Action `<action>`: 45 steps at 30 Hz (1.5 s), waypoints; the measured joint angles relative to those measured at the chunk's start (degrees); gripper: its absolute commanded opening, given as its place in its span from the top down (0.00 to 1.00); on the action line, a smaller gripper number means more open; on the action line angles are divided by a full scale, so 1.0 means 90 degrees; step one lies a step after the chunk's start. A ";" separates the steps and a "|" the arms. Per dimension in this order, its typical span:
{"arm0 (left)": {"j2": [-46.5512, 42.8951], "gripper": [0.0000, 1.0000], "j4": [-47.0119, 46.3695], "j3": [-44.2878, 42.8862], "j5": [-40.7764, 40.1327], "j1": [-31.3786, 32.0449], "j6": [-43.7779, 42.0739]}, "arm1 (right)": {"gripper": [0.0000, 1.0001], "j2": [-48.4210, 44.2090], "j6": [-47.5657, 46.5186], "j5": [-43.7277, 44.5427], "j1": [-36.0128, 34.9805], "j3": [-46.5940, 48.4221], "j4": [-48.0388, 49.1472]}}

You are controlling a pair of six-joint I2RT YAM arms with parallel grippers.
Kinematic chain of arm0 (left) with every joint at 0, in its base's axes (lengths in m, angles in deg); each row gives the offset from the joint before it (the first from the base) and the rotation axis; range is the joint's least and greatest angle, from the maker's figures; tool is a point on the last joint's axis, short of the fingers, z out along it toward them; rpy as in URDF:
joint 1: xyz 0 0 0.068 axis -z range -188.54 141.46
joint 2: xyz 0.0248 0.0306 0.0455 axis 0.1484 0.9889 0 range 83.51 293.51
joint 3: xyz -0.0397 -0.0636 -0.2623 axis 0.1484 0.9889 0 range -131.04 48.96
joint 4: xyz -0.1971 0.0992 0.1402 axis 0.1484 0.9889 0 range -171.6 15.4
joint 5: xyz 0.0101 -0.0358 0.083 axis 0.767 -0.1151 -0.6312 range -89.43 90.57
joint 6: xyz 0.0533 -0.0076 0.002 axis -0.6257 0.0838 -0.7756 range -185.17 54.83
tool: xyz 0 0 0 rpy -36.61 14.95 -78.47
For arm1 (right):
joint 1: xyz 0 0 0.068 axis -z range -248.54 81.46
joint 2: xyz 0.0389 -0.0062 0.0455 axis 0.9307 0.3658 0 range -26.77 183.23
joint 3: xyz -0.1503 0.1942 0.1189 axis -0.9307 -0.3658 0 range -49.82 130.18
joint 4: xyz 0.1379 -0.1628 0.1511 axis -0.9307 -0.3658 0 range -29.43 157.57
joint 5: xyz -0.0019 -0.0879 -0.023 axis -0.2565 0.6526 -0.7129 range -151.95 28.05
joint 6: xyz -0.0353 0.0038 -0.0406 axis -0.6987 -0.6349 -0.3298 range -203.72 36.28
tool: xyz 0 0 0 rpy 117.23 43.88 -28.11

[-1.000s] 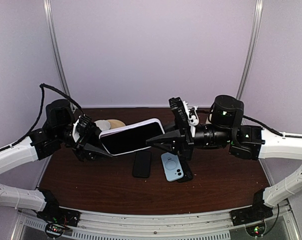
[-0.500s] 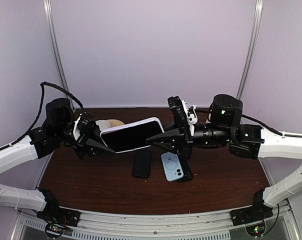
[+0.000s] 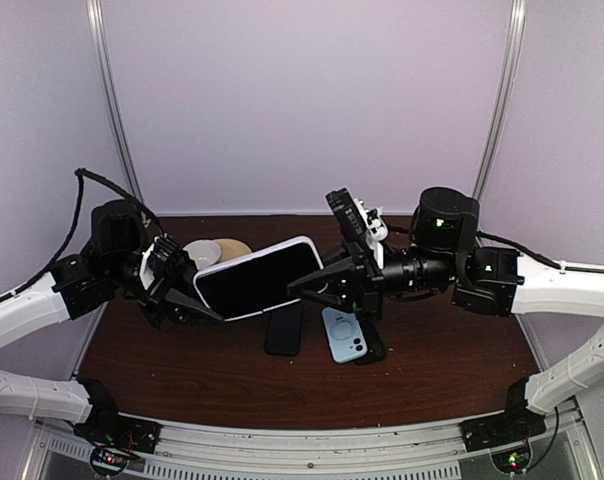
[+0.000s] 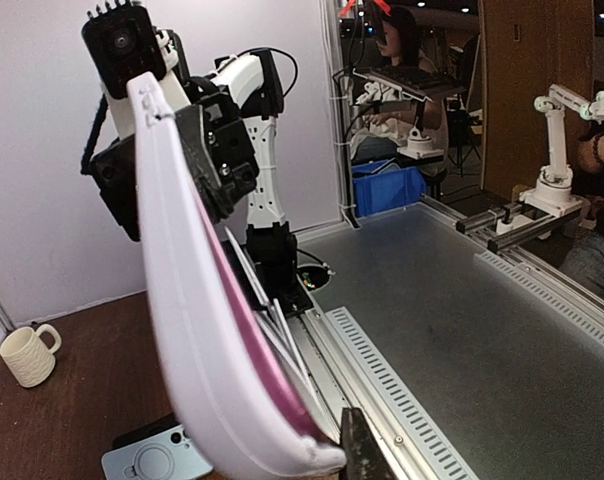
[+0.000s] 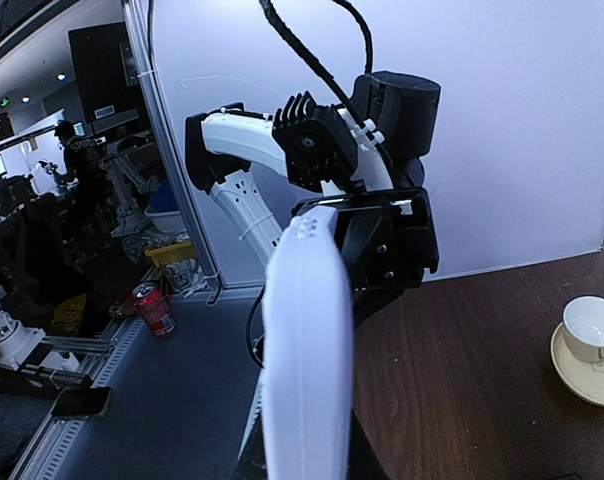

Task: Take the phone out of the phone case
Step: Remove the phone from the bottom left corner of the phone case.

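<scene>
The phone in its white phone case hangs above the table, screen toward the camera, tilted up to the right. My left gripper is shut on the case's left end and my right gripper is shut on its right end. From the left wrist, the white case runs edge-on and bowed, a pink strip along its inner side, with one finger against its near corner; the other finger is hidden. From the right wrist, the case fills the middle, edge-on, with my right gripper around its near end.
Below the held phone, a black phone and a light blue phone lie on the brown table. A white cup on a saucer and a tan disc sit at the back left. A white mug stands farther back.
My left gripper has closed on the case's left end. Both arms and the phone have shifted slightly left, and the phone's left end has dropped a little.
</scene>
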 measured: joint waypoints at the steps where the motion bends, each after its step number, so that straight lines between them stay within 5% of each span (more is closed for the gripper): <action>1: -0.0012 0.89 0.0041 0.0000 0.0017 0.0015 -0.0024 | 1.00 0.0019 0.0068 -0.0058 0.0000 0.0000 0.0027; 29: -0.0289 0.95 0.1763 -0.0153 0.0673 0.0255 -0.2302 | 1.00 0.0850 0.2557 -0.1651 0.0032 -0.0002 0.1528; 36: -0.0508 0.83 0.1001 0.0075 0.0408 0.0287 -0.1831 | 1.00 0.0823 0.2545 -0.1661 0.0027 -0.0002 0.1552; 45: -0.0478 0.79 0.0410 0.0134 -0.0277 0.0335 -0.1073 | 1.00 0.0325 0.1324 -0.1061 0.0032 0.0168 0.0233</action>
